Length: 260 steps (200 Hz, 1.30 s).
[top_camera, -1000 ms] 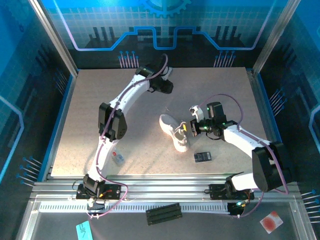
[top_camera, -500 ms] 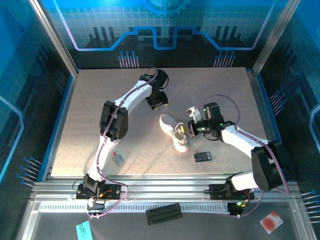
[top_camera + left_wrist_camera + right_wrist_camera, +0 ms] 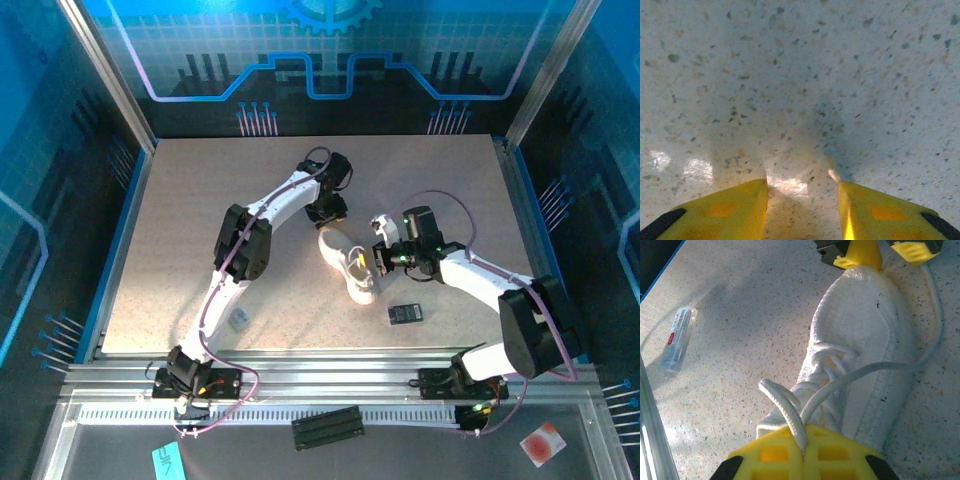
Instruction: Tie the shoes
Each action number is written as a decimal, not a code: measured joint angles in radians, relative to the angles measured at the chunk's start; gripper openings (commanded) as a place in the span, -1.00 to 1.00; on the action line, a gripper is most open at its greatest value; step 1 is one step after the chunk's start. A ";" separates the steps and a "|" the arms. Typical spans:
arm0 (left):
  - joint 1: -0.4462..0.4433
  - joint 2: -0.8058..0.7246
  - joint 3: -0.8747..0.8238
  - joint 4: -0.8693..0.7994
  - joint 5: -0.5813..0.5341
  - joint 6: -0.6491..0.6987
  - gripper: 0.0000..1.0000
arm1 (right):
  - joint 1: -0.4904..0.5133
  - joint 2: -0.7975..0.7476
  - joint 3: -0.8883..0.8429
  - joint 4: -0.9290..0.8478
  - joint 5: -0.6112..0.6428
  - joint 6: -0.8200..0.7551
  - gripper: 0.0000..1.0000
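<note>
The white sneaker (image 3: pixel 348 262) lies in the middle of the table, and in the right wrist view its knit upper (image 3: pixel 860 315) and crossed laces are close. My right gripper (image 3: pixel 804 440) is shut on a white lace (image 3: pixel 785 407) at the shoe's tongue; it sits at the shoe's right side (image 3: pixel 383 258). A second lace strand (image 3: pixel 932 325) loops around the shoe's far side. My left gripper (image 3: pixel 802 192) is open over bare tabletop, nothing between its yellow fingers (image 3: pixel 735 207). It hovers at the shoe's far end (image 3: pixel 330 215), its fingertips (image 3: pixel 862 252) touching or nearly touching that end.
A small flat black rectangle (image 3: pixel 405 313) lies near the shoe's front right. A small clear tag (image 3: pixel 238 318) lies at the front left, also seen as a tag (image 3: pixel 677 340) in the right wrist view. Blue walls ring the speckled table (image 3: pixel 200 200).
My left arm has swung from the back of the table down to the shoe's far end. The right gripper has kept its hold on the lace and shifted slightly left.
</note>
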 measured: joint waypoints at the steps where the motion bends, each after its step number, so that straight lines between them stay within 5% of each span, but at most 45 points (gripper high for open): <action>1: 0.000 0.000 0.001 0.000 0.000 0.000 -0.18 | 0.000 0.000 0.000 0.000 0.000 0.000 -1.00; 88: -0.008 0.074 0.126 -0.005 -0.029 0.003 -0.38 | 0.000 0.005 0.000 0.004 -0.001 0.000 -1.00; 141: -0.012 0.077 0.119 0.020 -0.049 0.036 -1.00 | 0.000 0.005 -0.006 0.003 -0.001 0.006 -1.00; 260: 0.111 -0.482 -0.547 0.620 -0.043 0.305 -1.00 | -0.006 -0.002 0.037 -0.067 -0.003 0.088 -1.00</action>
